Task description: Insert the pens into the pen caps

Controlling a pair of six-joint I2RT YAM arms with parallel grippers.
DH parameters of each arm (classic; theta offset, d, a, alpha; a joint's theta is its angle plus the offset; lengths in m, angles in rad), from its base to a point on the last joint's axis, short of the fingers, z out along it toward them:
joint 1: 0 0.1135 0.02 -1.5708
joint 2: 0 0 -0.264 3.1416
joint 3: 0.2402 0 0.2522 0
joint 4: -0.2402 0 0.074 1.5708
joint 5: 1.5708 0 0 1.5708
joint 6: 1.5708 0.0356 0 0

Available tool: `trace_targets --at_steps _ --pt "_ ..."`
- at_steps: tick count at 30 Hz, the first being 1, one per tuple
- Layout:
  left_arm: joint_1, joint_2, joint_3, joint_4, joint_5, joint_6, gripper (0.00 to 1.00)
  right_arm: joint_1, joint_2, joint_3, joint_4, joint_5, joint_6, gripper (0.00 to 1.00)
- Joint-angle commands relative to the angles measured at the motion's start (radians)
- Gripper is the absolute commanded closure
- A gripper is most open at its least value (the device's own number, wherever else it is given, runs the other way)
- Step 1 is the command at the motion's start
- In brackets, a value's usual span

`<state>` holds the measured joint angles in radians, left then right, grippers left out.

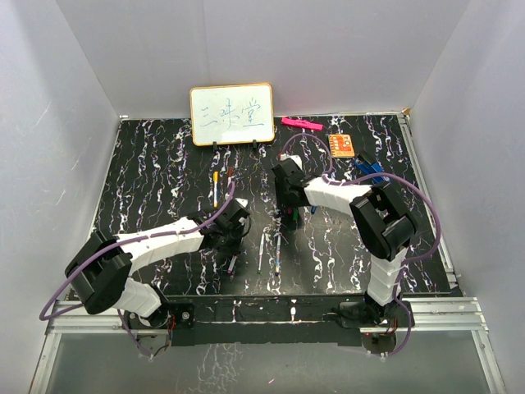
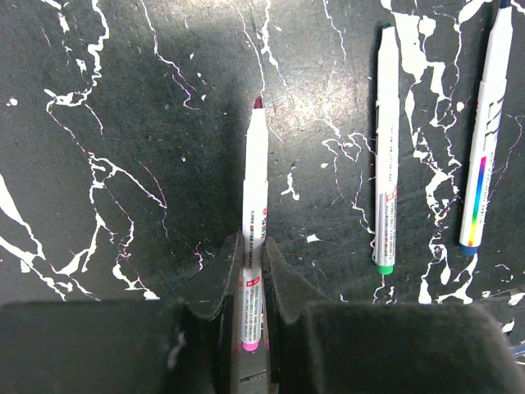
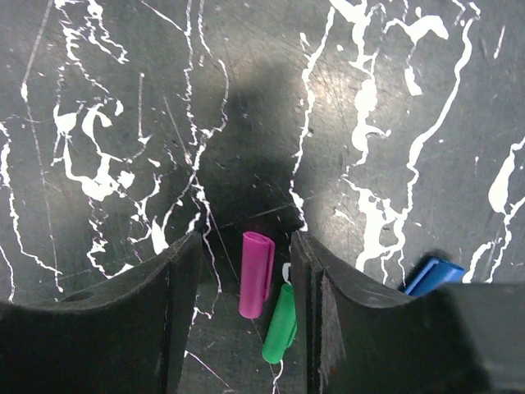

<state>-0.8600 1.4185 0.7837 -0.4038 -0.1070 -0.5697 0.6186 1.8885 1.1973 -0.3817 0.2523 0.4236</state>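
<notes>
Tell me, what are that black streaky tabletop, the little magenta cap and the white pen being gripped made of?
The tabletop is probably a marble-print sheet or laminate, with a slight sheen and fine scratches. The magenta cap looks like smooth plastic, by its soft highlight. The gripped pen seems to have a glossy white plastic barrel with printed lettering.

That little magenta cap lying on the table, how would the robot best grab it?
Across its middle, from straight above: the magenta cap lies flat, but only its left long side is fully free. The green cap crowds its near end, so it is probably best to pinch slightly toward the far end.
</notes>
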Motion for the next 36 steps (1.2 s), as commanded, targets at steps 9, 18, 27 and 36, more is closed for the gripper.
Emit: trace_targets --at_steps 9,18,27,36 --pt "-0.004 -0.010 0.019 -0.027 -0.012 -0.004 1.00 0.046 0.079 0.000 -0.056 0.016 0.018 0.61" --pt "-0.003 -0.003 0.025 -0.030 -0.011 0.000 1.00 0.046 0.071 -0.033 -0.073 0.014 0.042 0.61" --pt "-0.003 -0.001 0.027 -0.029 -0.011 0.000 1.00 0.047 0.047 -0.063 -0.081 0.012 0.056 0.61" --pt "-0.003 0.001 0.021 -0.026 -0.006 -0.007 1.00 0.047 0.035 -0.080 -0.094 0.020 0.067 0.61"
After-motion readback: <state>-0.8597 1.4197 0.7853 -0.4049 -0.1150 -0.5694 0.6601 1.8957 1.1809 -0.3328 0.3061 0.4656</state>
